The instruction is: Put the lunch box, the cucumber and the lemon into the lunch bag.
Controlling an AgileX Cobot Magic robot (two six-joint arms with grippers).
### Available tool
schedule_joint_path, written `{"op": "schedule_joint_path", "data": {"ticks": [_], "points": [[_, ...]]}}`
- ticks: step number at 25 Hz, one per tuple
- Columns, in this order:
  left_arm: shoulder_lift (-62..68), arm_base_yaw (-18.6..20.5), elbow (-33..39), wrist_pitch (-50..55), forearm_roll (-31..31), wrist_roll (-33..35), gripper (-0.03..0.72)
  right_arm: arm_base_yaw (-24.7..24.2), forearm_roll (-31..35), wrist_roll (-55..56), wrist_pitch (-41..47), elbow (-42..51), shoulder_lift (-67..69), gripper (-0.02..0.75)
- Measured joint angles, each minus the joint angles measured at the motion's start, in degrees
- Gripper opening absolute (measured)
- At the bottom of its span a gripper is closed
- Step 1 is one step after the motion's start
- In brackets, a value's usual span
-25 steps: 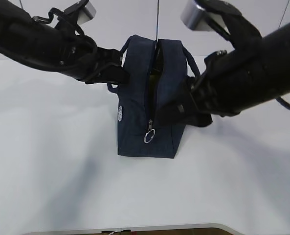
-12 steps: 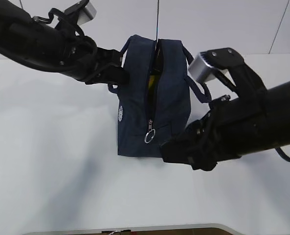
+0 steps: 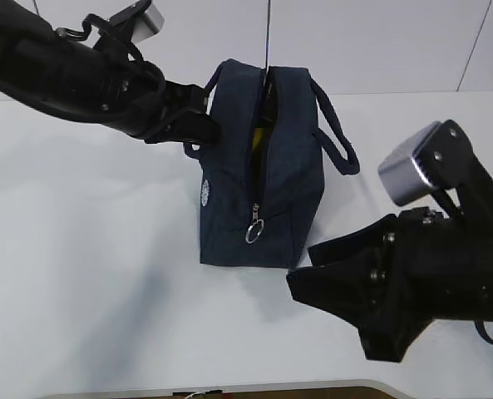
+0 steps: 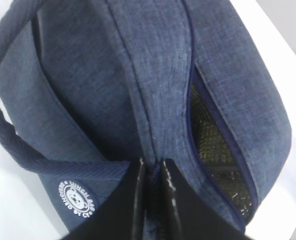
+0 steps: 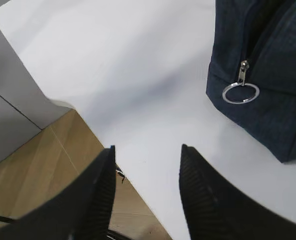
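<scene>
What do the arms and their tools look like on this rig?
Both arms are matte black with bundled black cables. Each carries a silver-grey box camera near the wrist. The right tool has two broad black fingers with ribbed inner faces; the left tool has the same kind of fingers.

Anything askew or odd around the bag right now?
Nothing stands out. The boxy dark navy fabric lunch bag stands upright on the white table, zipper open, something yellow inside; the left gripper pinches its fabric.
</scene>
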Motion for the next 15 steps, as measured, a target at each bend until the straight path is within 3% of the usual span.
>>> {"op": "schedule_joint_path", "data": {"ticks": [8,15], "points": [[0.0,0.0,0.0,0.1,0.2,0.0,0.011,0.0,10.2,-20.0,-0.8,3.5,-0.2,0.347],[0.0,0.0,0.0,0.1,0.3,0.0,0.011,0.0,11.5,-24.7,-2.6,3.4,-0.2,0.347]]}}
